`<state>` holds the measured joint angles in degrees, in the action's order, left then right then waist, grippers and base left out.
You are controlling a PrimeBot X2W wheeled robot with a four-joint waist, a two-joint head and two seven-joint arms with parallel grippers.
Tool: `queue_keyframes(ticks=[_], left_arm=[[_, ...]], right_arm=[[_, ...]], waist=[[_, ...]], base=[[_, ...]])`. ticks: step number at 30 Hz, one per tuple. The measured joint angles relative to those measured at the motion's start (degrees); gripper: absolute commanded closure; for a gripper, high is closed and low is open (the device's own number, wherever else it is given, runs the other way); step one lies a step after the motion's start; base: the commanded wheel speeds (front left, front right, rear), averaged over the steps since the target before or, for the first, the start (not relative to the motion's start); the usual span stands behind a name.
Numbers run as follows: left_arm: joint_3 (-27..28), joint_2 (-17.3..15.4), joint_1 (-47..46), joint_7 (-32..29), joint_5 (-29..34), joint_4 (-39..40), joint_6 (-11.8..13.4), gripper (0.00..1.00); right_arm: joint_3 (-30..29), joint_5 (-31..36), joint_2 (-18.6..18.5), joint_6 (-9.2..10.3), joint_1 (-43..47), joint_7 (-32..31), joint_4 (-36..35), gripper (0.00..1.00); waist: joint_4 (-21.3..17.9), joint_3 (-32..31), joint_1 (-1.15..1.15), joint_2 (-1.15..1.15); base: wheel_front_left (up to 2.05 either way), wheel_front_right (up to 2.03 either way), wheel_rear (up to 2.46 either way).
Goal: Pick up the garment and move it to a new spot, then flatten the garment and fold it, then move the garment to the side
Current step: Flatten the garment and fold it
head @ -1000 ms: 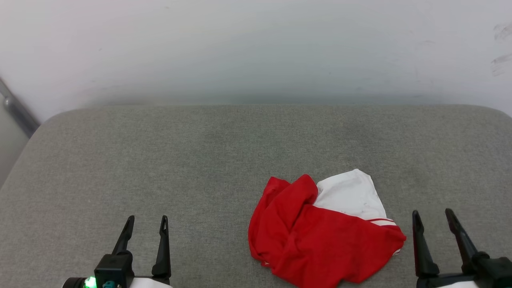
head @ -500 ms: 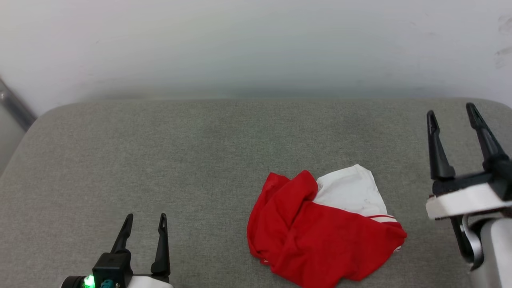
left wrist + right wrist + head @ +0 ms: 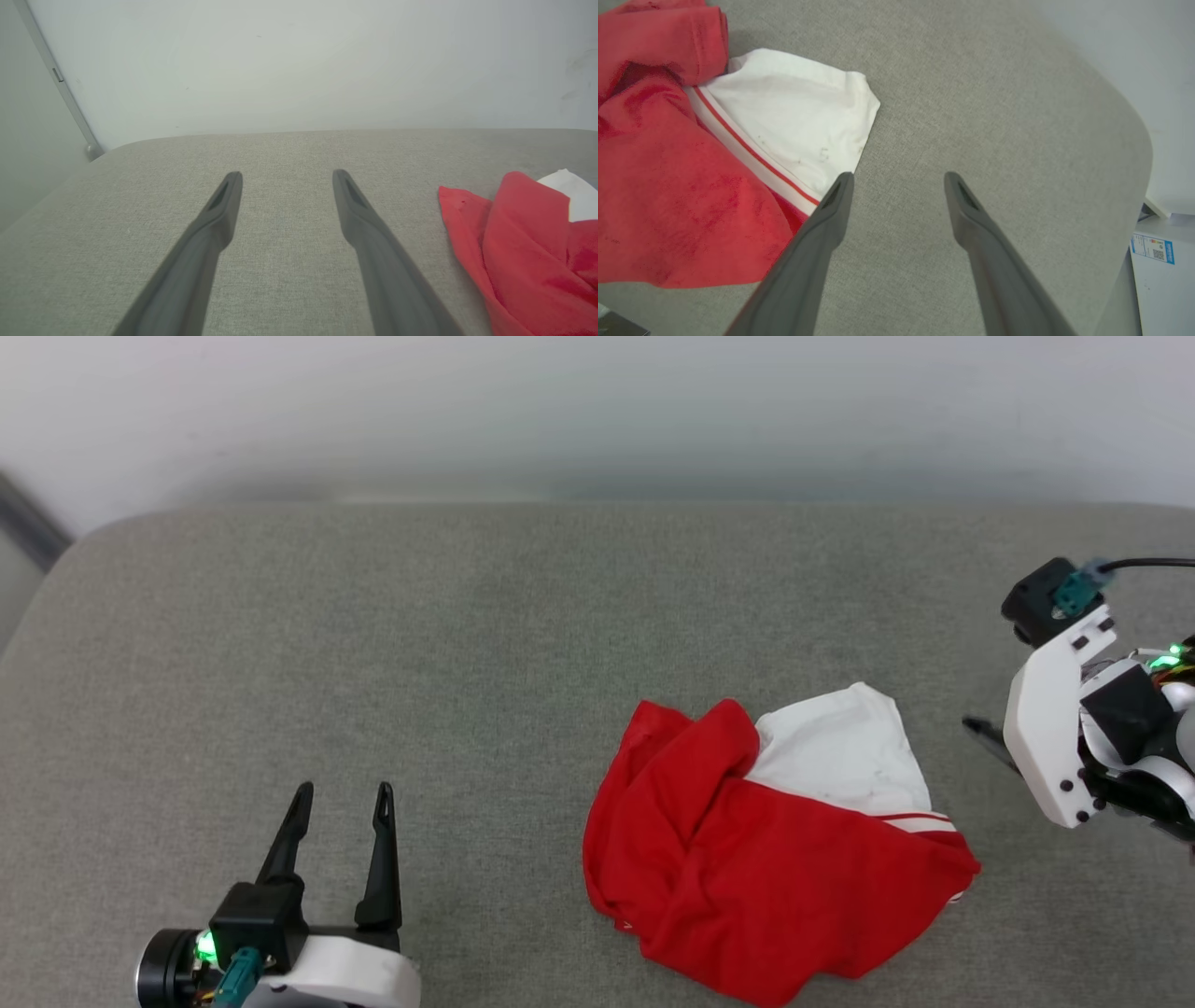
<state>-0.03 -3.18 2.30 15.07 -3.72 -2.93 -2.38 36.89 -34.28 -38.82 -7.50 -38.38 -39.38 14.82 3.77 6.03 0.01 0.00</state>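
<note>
Supporting surface: grey fabric pad.
Garment: crumpled, laid right of centre on the pad.
Right gripper: fingers held spread, nothing gripped, just beside Garment.
Left gripper: fingers held spread, nothing gripped, well apart from it.

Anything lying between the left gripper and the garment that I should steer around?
No. In the head view the stretch of grey cushion between the left gripper and the garment is bare, and the left wrist view agrees.

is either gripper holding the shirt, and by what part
Nothing is held: left gripper and right gripper are open and empty, the garment lying loose on the grey cushion.
</note>
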Motion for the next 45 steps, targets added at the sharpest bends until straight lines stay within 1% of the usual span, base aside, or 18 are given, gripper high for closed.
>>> queue_keyframes(ticks=[2,5,6,7,10,13,19,20,26,29,32,36,40,43,45], left_arm=[[0.0,0.0,-0.9,0.0,-0.1,0.2,-0.1,0.00],[-0.3,0.1,-2.4,0.0,-0.2,0.5,-0.2,0.00],[-0.3,0.1,-2.8,0.0,-0.2,0.6,-0.2,0.00],[-0.6,0.2,-4.0,0.0,-0.5,0.8,-0.4,0.00],[-1.0,0.2,-5.2,0.0,-0.6,0.9,-0.5,0.00],[-1.2,0.2,-6.3,0.0,-1.1,0.9,-0.6,0.00],[-1.5,0.2,-7.3,0.0,-1.7,0.7,-0.4,0.00],[-1.4,0.2,-7.3,0.0,-1.6,0.3,-0.2,0.00],[-1.6,0.2,-7.1,0.0,-1.6,-0.2,-0.1,0.00],[-1.9,0.3,-6.7,0.0,-1.6,-0.1,-0.1,0.00],[-1.9,0.2,-6.6,0.0,-1.6,0.2,0.0,0.00],[-2.4,0.3,-6.9,0.0,-2.1,0.6,0.1,0.00],[-2.7,0.3,-7.9,0.0,-2.6,0.7,0.4,0.00],[-3.2,0.3,-8.9,0.0,-3.1,0.9,0.6,0.00],[-3.4,0.3,-9.5,0.0,-3.3,0.9,0.9,0.00]], right_arm=[[3.7,-4.1,-1.5,-0.01,-2.0,-5.9,0.4,0.00],[7.0,-8.1,-2.4,-0.01,-4.8,-11.3,2.1,0.00],[7.7,-9.2,-2.3,-0.01,-5.6,-12.2,2.8,0.00],[9.9,-10.2,-0.8,-0.01,-7.3,-13.0,5.8,0.00],[11.1,-11.4,1.4,-0.01,-7.5,-11.3,9.5,0.00],[13.8,-11.6,2.8,0.01,-7.5,-9.5,12.0,0.00],[17.4,-13.4,2.9,0.00,-8.5,-4.5,14.8,0.00],[19.4,-13.3,2.5,-0.02,-9.0,0.1,15.2,1.00],[22.7,-11.7,1.6,-0.01,-13.9,10.3,13.2,1.00],[23.0,-11.4,0.8,-0.01,-18.7,13.3,11.1,1.00],[23.8,-11.5,2.1,-0.01,-22.5,15.1,9.9,1.00],[26.7,-10.0,6.5,-0.01,-27.9,17.0,10.0,1.00],[31.1,-9.7,13.9,-0.01,-32.3,19.4,11.8,1.00],[33.8,-11.6,19.6,-0.01,-33.7,20.7,13.3,1.00],[35.2,-12.1,22.3,-0.01,-34.4,20.9,14.8,1.00]], waist=[[0.3,1.3,0.00,0.00],[0.8,3.3,0.00,0.00],[1.1,4.0,0.00,0.00],[1.6,6.1,0.00,0.00],[2.2,8.1,0.00,0.00],[2.8,9.9,0.00,0.00],[3.5,11.8,-0.01,0.00],[3.4,11.3,-0.02,0.00],[3.4,8.9,0.00,0.00],[3.9,8.0,0.00,0.00],[4.5,8.0,0.00,0.00],[5.3,9.3,0.00,0.00],[6.4,11.2,0.00,0.00],[7.3,12.9,0.00,0.00],[7.8,14.0,0.00,0.00]], base=[[0.00,0.00,0.00],[0.00,0.00,0.00],[0.00,0.00,0.00],[0.00,0.00,0.00],[0.00,0.00,0.00],[0.00,0.00,0.00],[0.00,0.00,0.00],[0.00,0.00,0.00],[0.00,0.00,0.00],[0.00,0.00,0.00],[0.00,0.00,0.00],[0.00,0.00,0.00],[0.00,0.00,0.00],[0.00,0.00,0.00],[0.00,0.00,0.00]])
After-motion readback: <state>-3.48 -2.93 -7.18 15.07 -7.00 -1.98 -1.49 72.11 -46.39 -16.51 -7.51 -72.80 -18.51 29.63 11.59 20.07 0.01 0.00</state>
